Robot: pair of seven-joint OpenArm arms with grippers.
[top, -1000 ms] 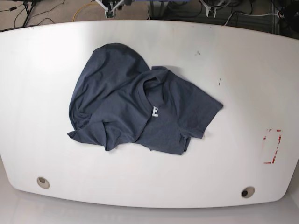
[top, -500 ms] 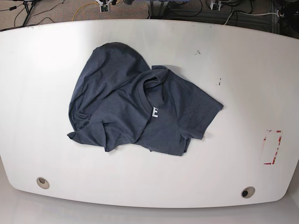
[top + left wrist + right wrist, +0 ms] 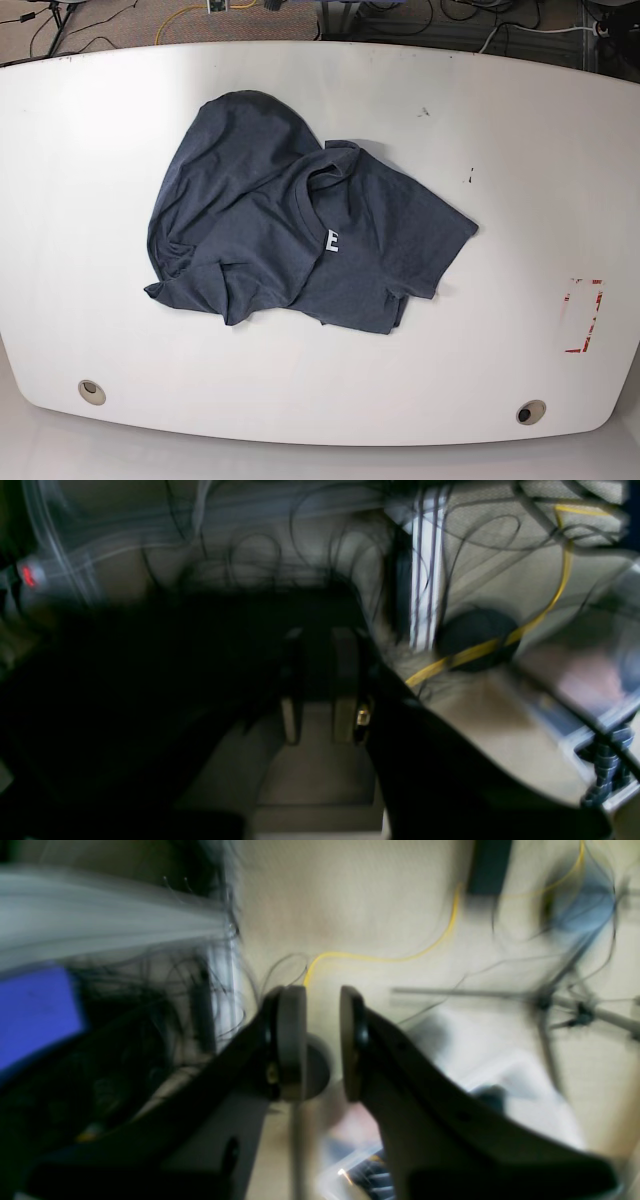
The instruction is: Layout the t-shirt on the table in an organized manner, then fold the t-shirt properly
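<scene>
The dark slate-blue heathered cotton t-shirt (image 3: 300, 235) lies crumpled a little left of the middle of the glossy white surface (image 3: 520, 160), folded over itself, with its crew neck and a bit of white lettering showing near the centre and one sleeve pointing right. Neither arm shows in the base view. Both wrist views are blurred and look at floor and cables, not cloth. The right gripper (image 3: 322, 1042) holds nothing, its pads a narrow gap apart. The left gripper (image 3: 320, 685) is dark and smeared, also with a slim gap and nothing between its fingers. The step in hand, as I judge it, is spreading the shirt flat. It would go best with each gripper pinching a single layer at an outer edge, such as the hem or the shoulders, and drawing outward evenly so the doubled-over part unrolls rather than bunches.
</scene>
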